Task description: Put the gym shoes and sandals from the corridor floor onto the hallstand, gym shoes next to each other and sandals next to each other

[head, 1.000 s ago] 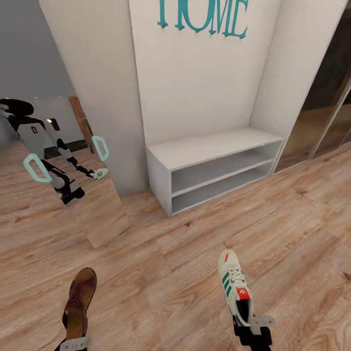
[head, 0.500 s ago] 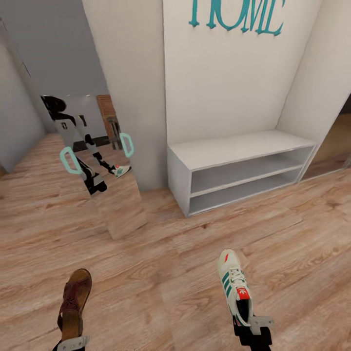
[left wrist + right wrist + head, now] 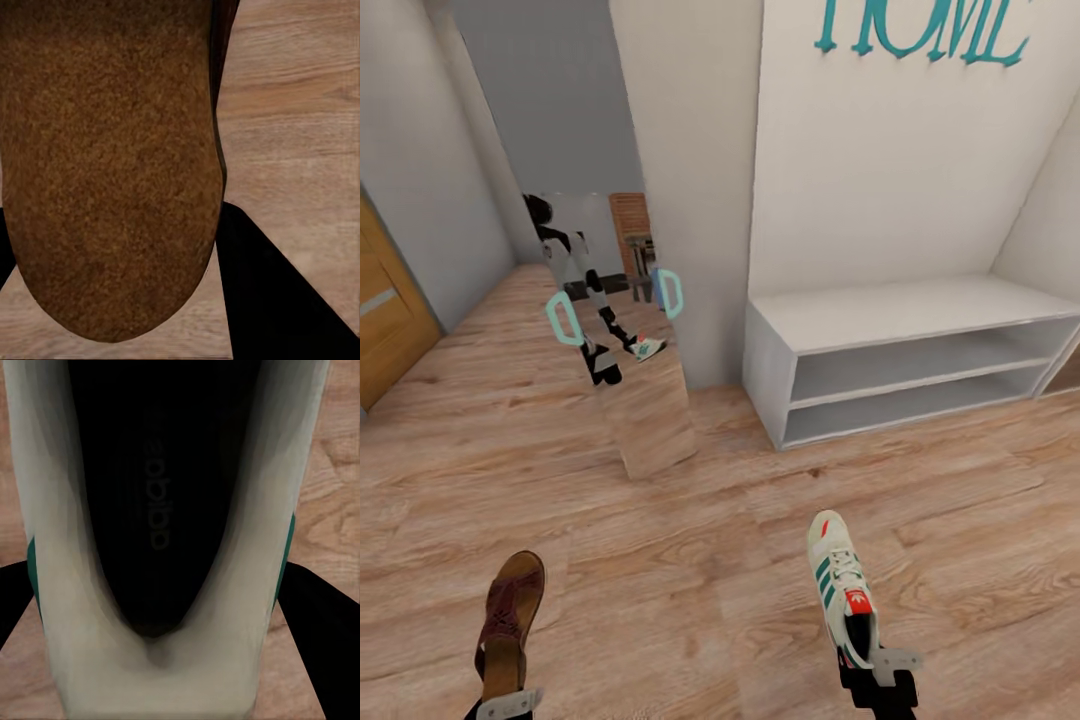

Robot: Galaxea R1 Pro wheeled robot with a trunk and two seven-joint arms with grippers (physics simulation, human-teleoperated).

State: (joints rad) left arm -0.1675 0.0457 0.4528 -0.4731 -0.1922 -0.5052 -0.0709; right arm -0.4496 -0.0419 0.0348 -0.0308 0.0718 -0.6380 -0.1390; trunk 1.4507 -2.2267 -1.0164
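My left gripper [image 3: 508, 703] is shut on the heel of a brown sandal [image 3: 508, 620], held toe-forward above the wood-plank corridor floor [image 3: 690, 560]; up close its tan insole [image 3: 112, 165] faces the left wrist camera. My right gripper [image 3: 876, 668] is shut on the heel of a cream gym shoe [image 3: 842, 590] with green stripes and a red tongue patch; the right wrist view looks into the shoe's dark opening [image 3: 161, 510]. The other gym shoe and the other sandal are out of view.
A white two-shelf hallstand [image 3: 880, 315] stands ahead to the right in an alcove under teal HOME lettering, with a bare wall above it. A leaning mirror [image 3: 625, 330] reflects the robot. A wooden door [image 3: 385, 310] is at the left.
The camera has swung left: hallstand, mirror and lettering sit further right in the picture, and a wooden door has come into view. Both grippers still hold their shoes the same way.
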